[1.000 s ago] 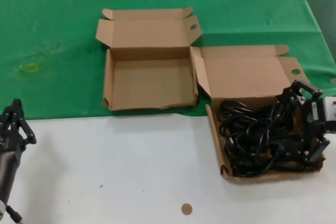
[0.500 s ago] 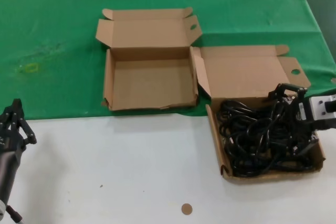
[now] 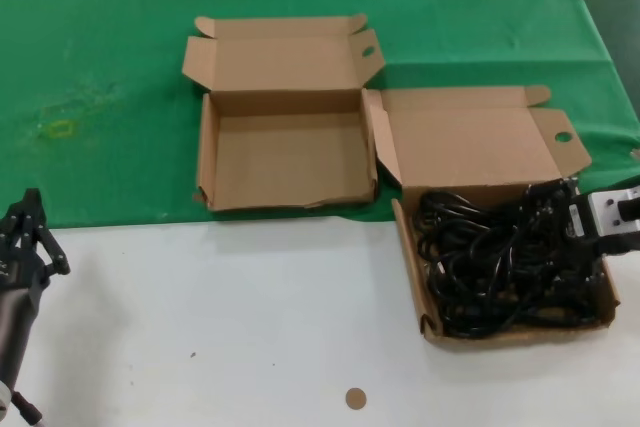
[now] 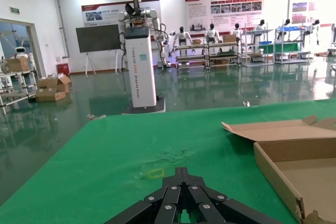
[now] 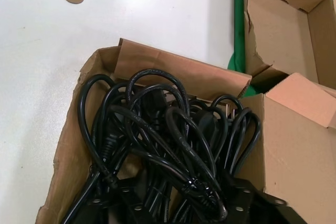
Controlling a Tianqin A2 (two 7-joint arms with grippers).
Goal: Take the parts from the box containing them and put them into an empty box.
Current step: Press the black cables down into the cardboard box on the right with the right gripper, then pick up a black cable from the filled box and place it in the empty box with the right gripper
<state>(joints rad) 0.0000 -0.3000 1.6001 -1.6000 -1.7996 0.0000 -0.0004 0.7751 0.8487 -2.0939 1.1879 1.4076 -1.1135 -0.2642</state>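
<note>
At the far left of the head view, the left gripper [image 3: 28, 237] is hanging idle over the white table [image 3: 220, 317], near its back left corner, with its fingers drawn together into a closed point; its wrist camera is showing the same black fingers [image 4: 181, 203] folded shut, grasping nothing. Beyond the white surface, a green cloth [image 3: 100, 67] is covering the far half of the work area. On that cloth, left of centre, the empty box [image 3: 285, 157] is sitting open with its shallow lid panel folded back and its near wall showing a ragged edge. Just beside it to the right, with the flaps nearly touching, the box containing the parts [image 3: 470, 147] is lying across the cloth's edge, its deep lid standing open behind its tray. The parts [image 3: 480, 262] are filling that tray as a tangled heap of black looped cords [image 5: 157, 129]. At the tray's right side, the right gripper [image 3: 560, 247] is reaching down into the cords; whether its fingers are clamped on one cannot be told. A small brown disc [image 3: 355, 399] is lying on the table near the front edge.
</note>
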